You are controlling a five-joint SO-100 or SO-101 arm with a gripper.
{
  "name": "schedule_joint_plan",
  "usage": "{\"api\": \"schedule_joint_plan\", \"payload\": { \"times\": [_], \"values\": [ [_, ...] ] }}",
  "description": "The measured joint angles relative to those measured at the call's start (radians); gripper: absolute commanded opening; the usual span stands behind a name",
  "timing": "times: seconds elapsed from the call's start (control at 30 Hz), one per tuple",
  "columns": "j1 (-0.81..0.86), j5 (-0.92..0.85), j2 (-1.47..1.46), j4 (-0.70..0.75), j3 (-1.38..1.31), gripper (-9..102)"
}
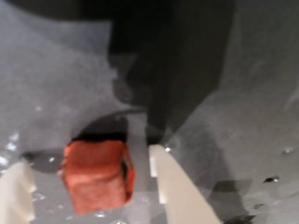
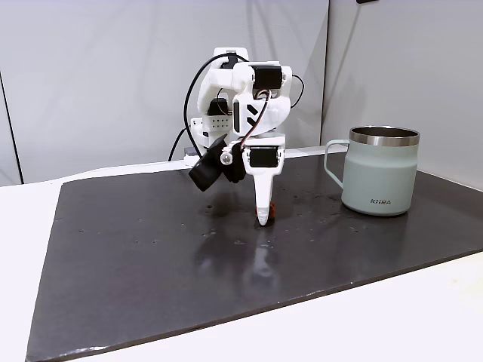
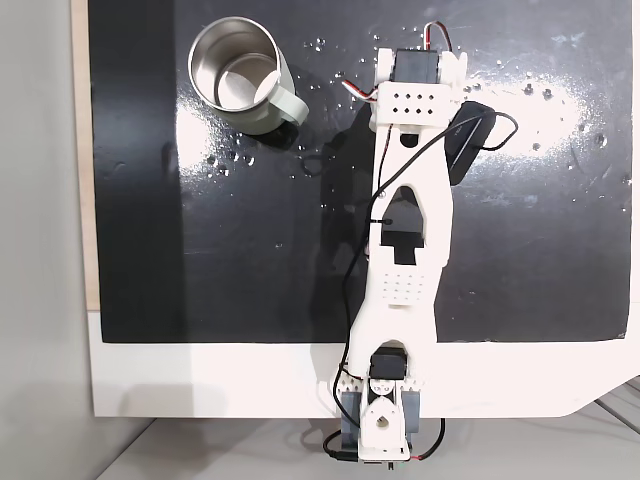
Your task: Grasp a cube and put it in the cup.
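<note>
Claw (image 1: 91, 172) lowered to the dark mat (image 2: 151, 256), fingers spread either side of the cube (image 1: 98, 175) in the wrist view. Released, not clenched: clear gaps on both sides of the block, pale left finger (image 1: 16, 193) well off it, right finger (image 1: 180, 186) just beside it without touching. Cube reddish-orange, slightly rounded, resting on the mat with a dark shadow behind it on the far side.

From the fixed side view, claw (image 2: 264, 215) pointing straight down, tip at the mat surface near the middle of the dark sheet. Only a small red sliver of the cube (image 2: 272, 208) peeking out just right of the finger tip. Cup (image 2: 379, 170) upright, well apart to the right, handle turned left toward the arm, steel rim on top, small dark lettering near its base. White arm (image 2: 245, 98) folded above, with black cables looping behind it.

From the fixed view above, arm (image 3: 405, 250) stretched from the near edge of the worktop (image 3: 200, 380) out over the mat. Cup (image 3: 240, 78) standing at the far left, open mouth showing a bare steel inside. Cube hidden under the arm here. Scattered bright specks and glare across the mat on the far side.
</note>
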Motion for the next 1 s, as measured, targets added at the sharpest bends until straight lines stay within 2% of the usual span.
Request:
{"api": "schedule_joint_plan", "payload": {
  "times": [0.2,0.43,0.8,1.0],
  "values": [
    [0.005,-0.002,-0.017,0.003,-0.026,21],
    [0.005,-0.002,-0.018,0.005,-0.026,2],
    [0.005,-0.002,-0.012,0.014,-0.026,0],
    [0.002,0.012,0.133,0.038,0.034,0]
  ]
}}
